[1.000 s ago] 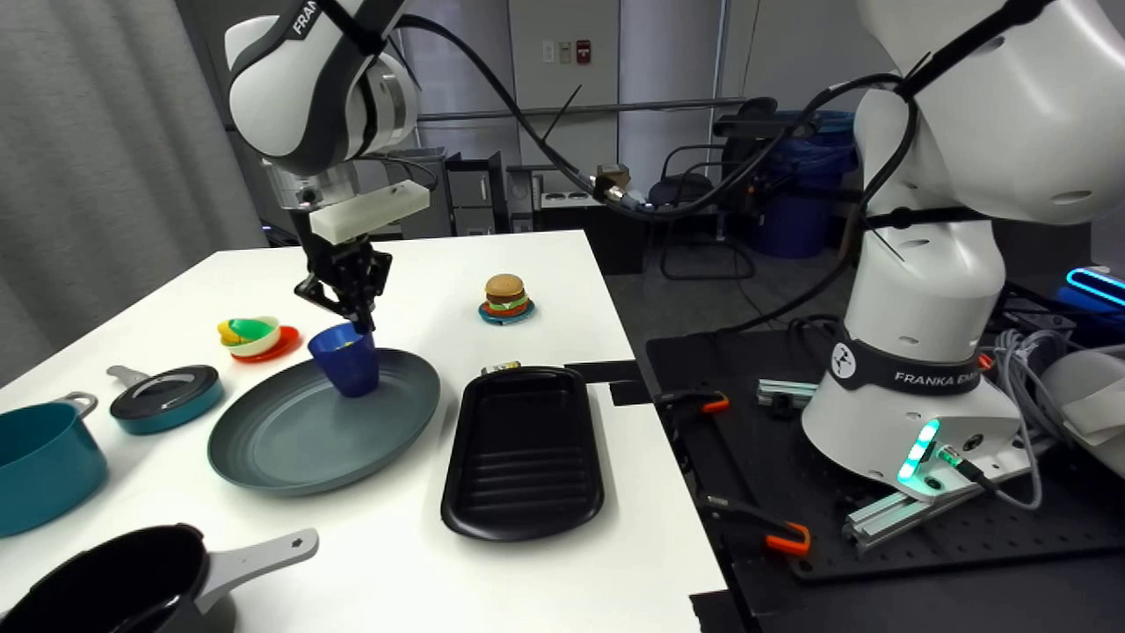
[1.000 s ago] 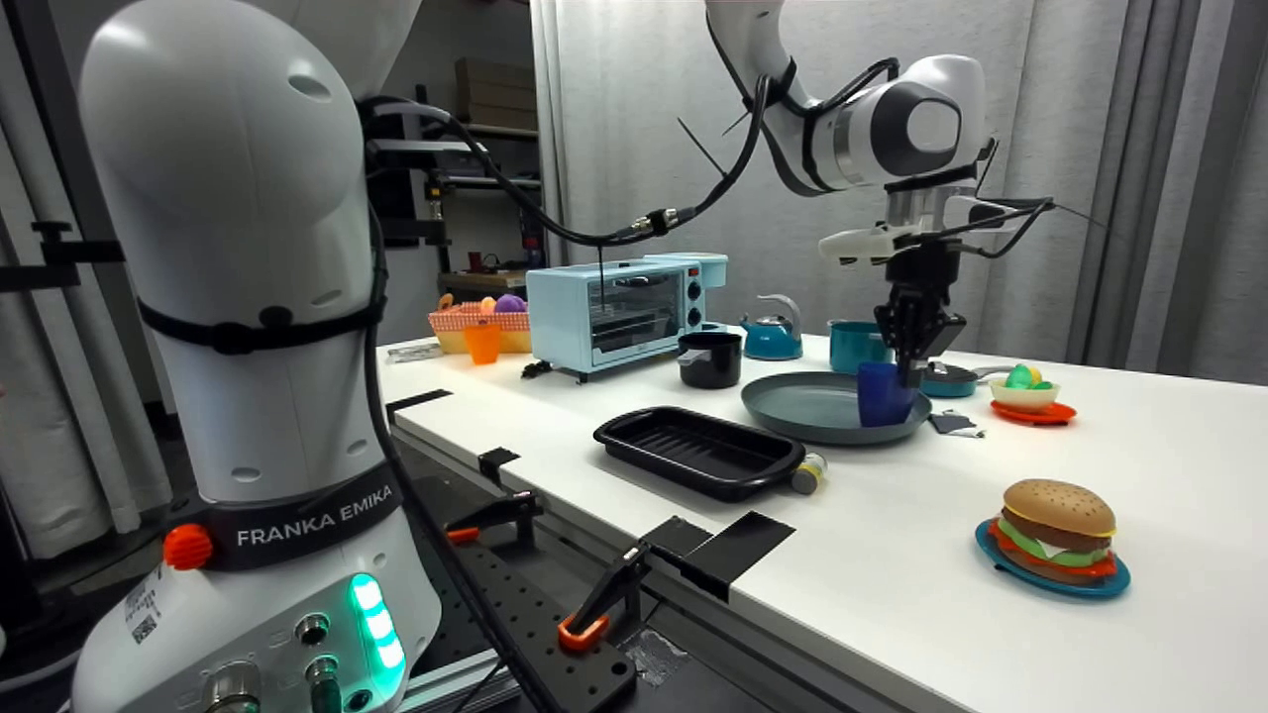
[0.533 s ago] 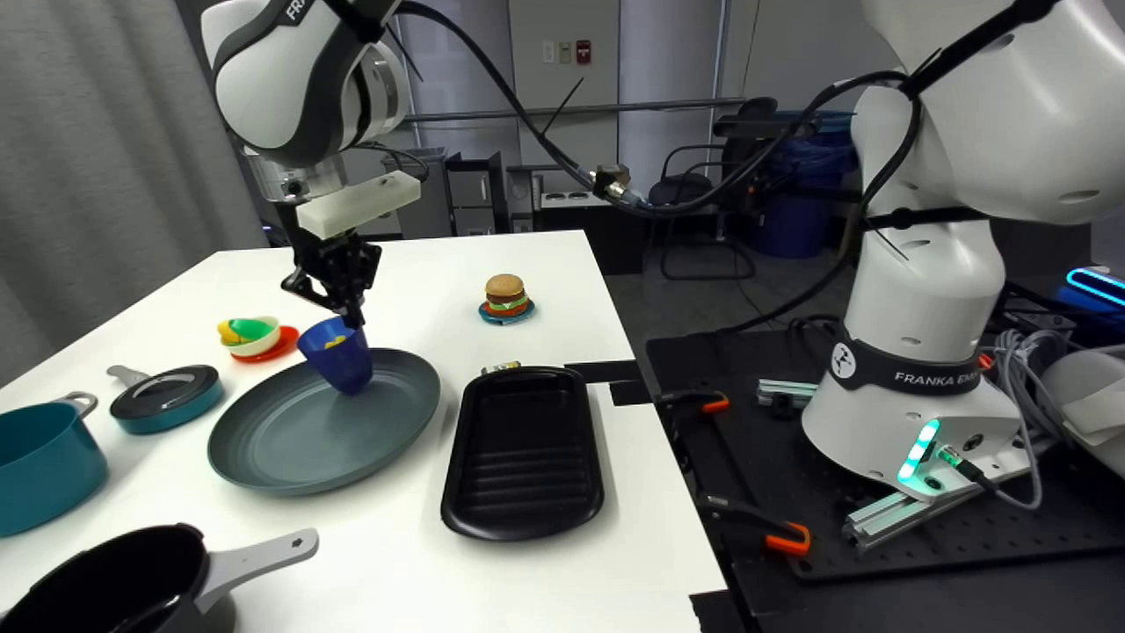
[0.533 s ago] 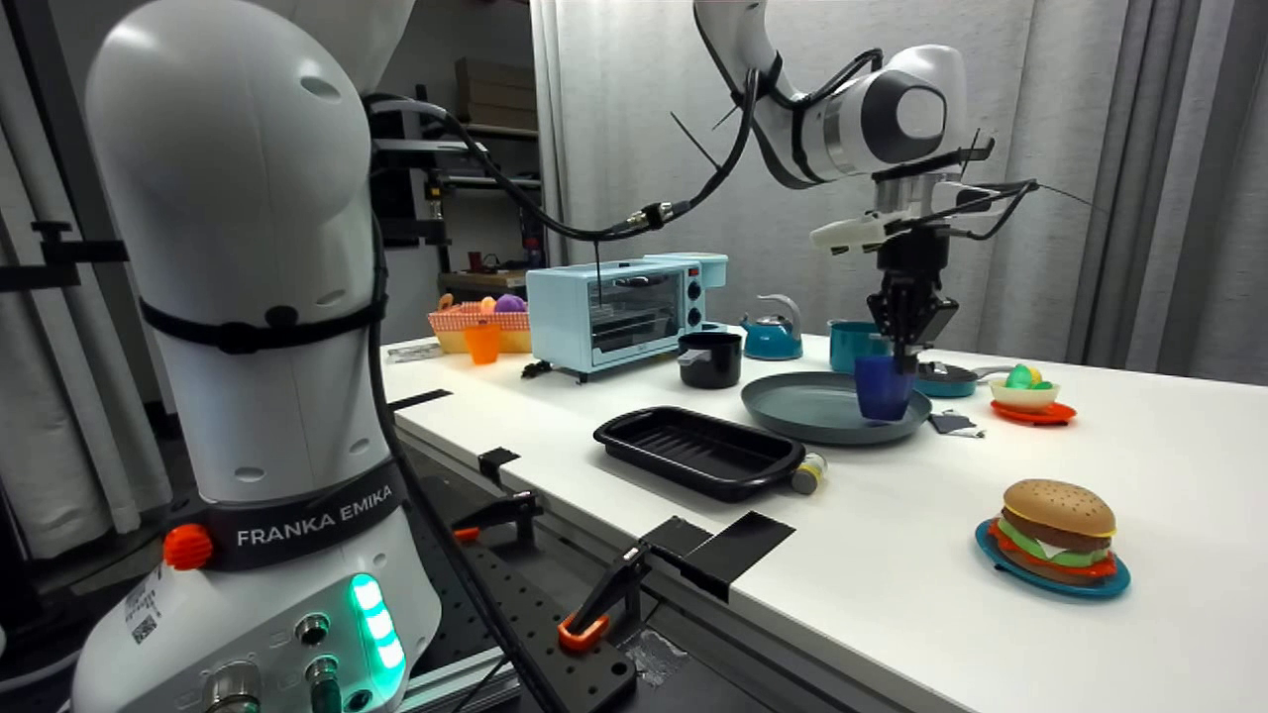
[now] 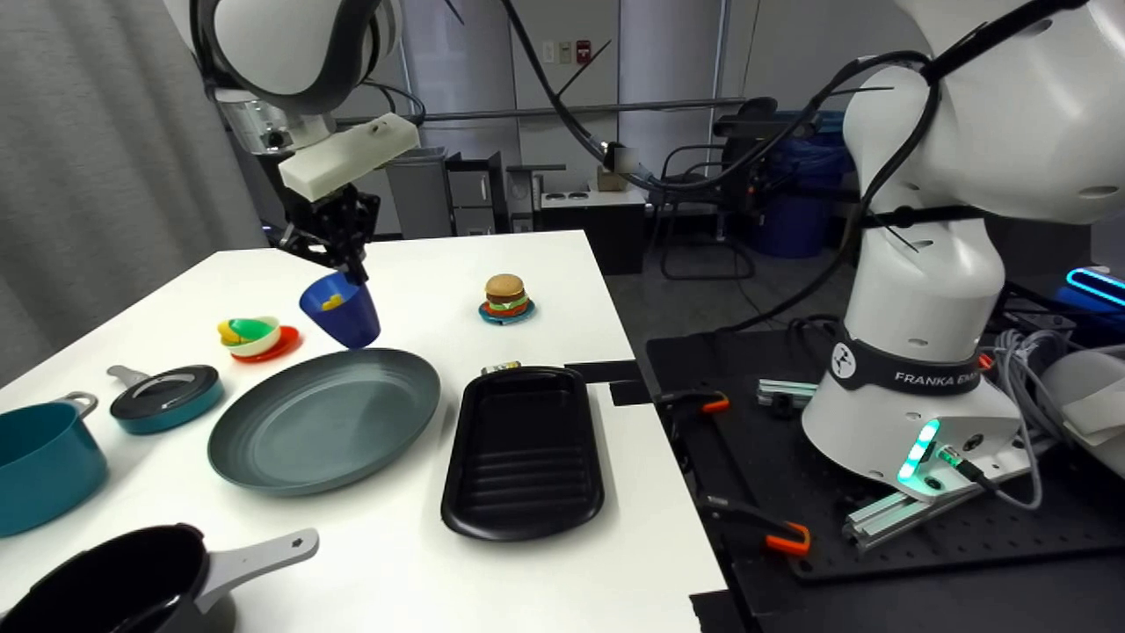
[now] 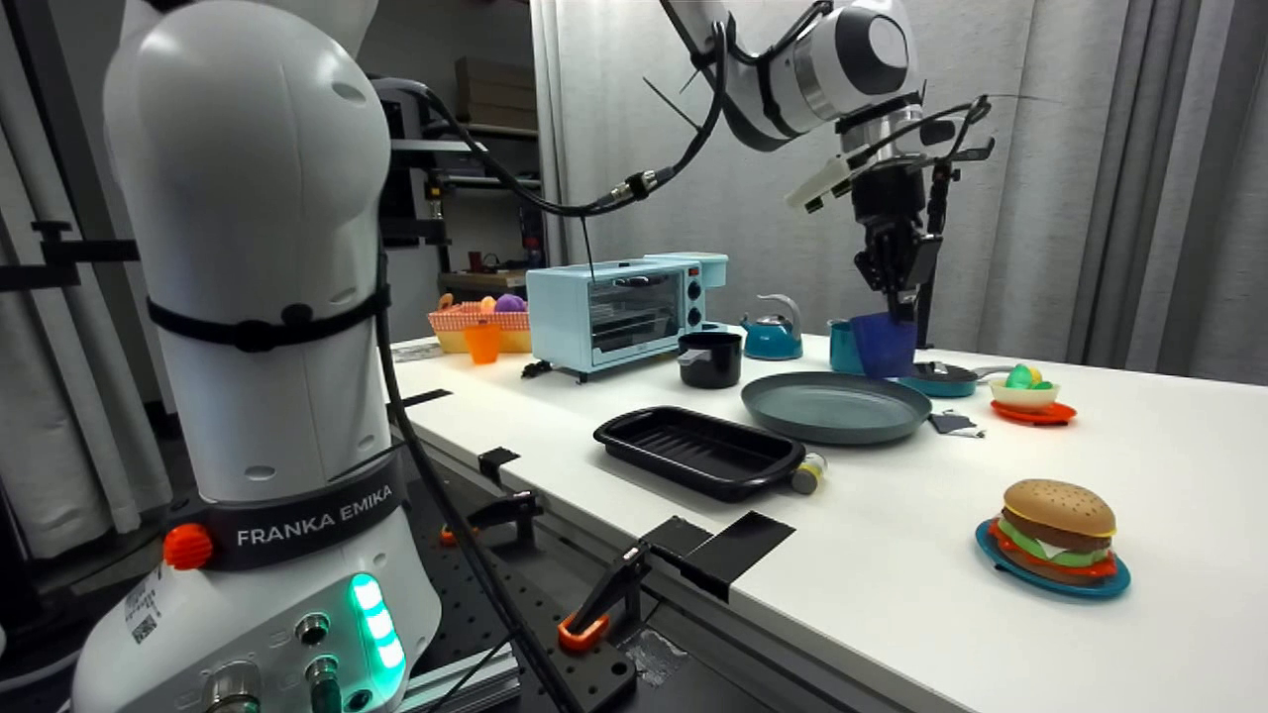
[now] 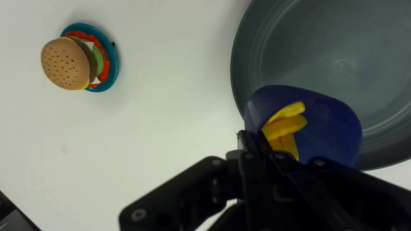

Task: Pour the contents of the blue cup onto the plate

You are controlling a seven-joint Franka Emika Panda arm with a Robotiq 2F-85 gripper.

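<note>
My gripper (image 7: 254,141) is shut on the wall of the blue cup (image 7: 330,128), one finger inside the rim and one outside. In both exterior views the cup (image 5: 354,316) (image 6: 882,347) hangs in the air, tilted, above the table. Several yellow stick pieces (image 7: 284,126) lie inside it against the gripped wall; a little yellow (image 5: 332,301) shows in an exterior view. The large dark grey-green plate (image 5: 316,435) (image 6: 822,401) lies flat on the table, with nothing seen on it. In the wrist view the cup overlaps the plate's (image 7: 346,64) rim. The cup's bottom is hidden there.
A black grill pan (image 5: 525,457) lies beside the plate. A toy burger (image 5: 505,294), a bowl of toy food (image 5: 255,334), a small handled pan (image 5: 167,396), a teal pot (image 5: 44,466) and a black pot (image 5: 114,580) stand around. A toaster oven (image 6: 624,312) stands farther off.
The gripper has lifted the cup up off the plate area and tilted it more. The yellow pieces now show at its mouth in an exterior view. The plate has not moved.
</note>
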